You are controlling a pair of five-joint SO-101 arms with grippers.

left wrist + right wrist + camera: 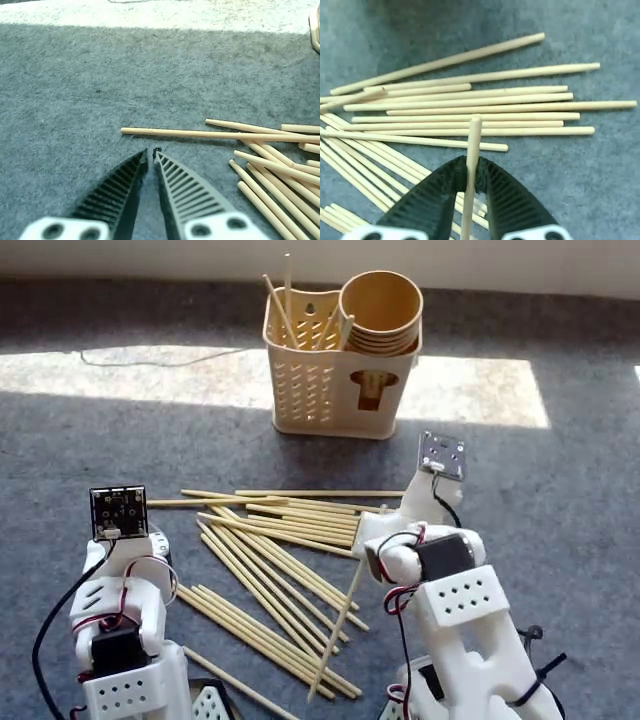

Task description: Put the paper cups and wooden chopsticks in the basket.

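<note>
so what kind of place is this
Probably an indoor robot workspace on grey carpet: a left arm and right arm side by side, loose chopsticks spread between them, and a basket holding cups.

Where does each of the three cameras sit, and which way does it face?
High view: fixed above, looking down at the basket, the paper cups in it and the loose chopsticks; the left arm and right arm show at the near edge.
Left wrist view: on the left arm's wrist, looking along the shut, empty left claw to the carpet.
Right wrist view: on the right arm's wrist, looking past the right claw, shut on a single chopstick.
Shared: all three views show the loose chopsticks.
</note>
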